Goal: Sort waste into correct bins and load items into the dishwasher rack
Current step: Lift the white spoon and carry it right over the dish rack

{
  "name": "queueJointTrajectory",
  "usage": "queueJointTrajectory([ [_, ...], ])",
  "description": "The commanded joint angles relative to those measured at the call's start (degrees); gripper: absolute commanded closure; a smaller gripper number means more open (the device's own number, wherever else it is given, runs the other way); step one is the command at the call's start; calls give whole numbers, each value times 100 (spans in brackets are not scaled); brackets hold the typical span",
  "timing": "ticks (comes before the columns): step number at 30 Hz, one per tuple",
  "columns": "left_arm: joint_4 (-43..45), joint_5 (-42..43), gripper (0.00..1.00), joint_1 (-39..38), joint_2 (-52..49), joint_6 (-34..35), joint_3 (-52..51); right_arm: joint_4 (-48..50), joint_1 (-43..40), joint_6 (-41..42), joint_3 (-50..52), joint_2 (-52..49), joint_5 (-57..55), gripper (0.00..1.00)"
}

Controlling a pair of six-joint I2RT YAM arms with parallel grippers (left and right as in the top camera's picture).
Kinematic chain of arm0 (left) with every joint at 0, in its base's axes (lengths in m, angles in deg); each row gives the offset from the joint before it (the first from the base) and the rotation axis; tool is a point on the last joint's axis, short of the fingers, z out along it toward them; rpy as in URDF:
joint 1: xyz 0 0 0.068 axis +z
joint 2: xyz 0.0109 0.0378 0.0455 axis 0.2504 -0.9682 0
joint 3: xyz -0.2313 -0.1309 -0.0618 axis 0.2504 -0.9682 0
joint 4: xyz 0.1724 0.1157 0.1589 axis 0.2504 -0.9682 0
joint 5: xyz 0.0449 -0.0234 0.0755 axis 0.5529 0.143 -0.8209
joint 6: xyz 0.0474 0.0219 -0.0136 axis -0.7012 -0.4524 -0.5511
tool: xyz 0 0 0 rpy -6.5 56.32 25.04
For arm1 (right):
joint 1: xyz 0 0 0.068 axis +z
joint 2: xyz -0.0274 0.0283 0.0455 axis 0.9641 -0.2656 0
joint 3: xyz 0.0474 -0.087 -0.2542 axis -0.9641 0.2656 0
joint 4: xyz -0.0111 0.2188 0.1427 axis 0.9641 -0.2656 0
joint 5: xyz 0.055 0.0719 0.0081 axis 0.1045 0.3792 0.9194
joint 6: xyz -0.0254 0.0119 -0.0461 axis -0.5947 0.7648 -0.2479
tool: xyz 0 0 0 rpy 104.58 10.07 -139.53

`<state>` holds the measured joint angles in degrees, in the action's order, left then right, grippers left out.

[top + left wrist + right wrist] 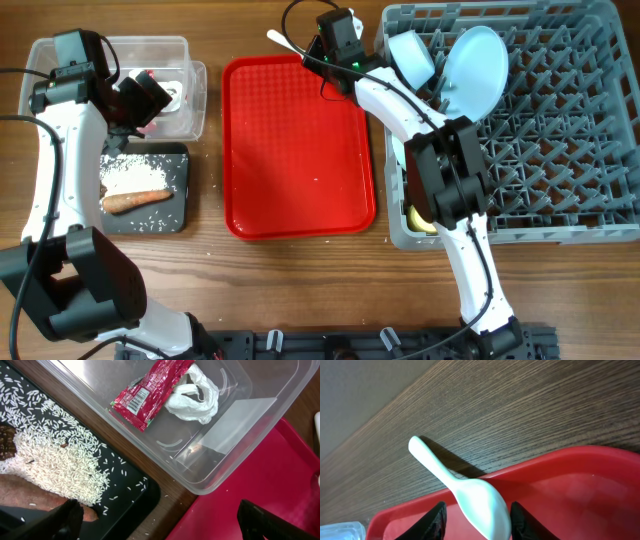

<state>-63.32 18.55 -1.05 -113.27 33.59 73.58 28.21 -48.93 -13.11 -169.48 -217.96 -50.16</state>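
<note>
Your right gripper sits at the top edge of the red tray, fingers partly spread on either side of the bowl end of the white spoon. One finger looks to be against the spoon and a strip of red shows beside the other, so can't tell if it's a real pinch. The spoon's bowl is over the tray rim, handle pointing up-left out over the wooden table. Your left gripper is upper left in the overhead, by the clear tub, fingers spread wide, nothing between them. The tub holds the red wrapper and crumpled white paper, touching. The black tray, just below the tub in the overhead, carries the rice and the sweet potato. The rack at right has the plate and a bowl near its upper left corner.
</note>
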Motion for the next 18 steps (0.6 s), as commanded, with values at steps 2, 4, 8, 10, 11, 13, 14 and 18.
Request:
queueJointTrajectory([
  [2, 13, 7, 0, -9, 42, -7, -17, 55, -24, 7, 7, -407, -94, 61],
  [4, 13, 7, 0, -11, 42, -7, -17, 70, -24, 9, 7, -437, -92, 64],
  [8, 13, 7, 0, -9, 42, -9, -17, 114, -24, 7, 7, -437, -98, 75],
  [10, 13, 7, 0, -9, 42, -7, -17, 116, -26, 2, 7, -437, -98, 80],
  [11, 13, 7, 0, -11, 42, -7, -17, 116, -24, -7, 7, -437, -101, 83],
  [13, 13, 7, 0, -9, 42, -7, -17, 114, -24, -11, 7, -437, -101, 90],
  [14, 13, 7, 0, -9, 42, -7, -17, 109, -24, -15, 7, -437, -98, 94],
  [18, 13, 4, 0, -9, 42, -9, -17, 103, -24, -46, 4, -437, -68, 96],
])
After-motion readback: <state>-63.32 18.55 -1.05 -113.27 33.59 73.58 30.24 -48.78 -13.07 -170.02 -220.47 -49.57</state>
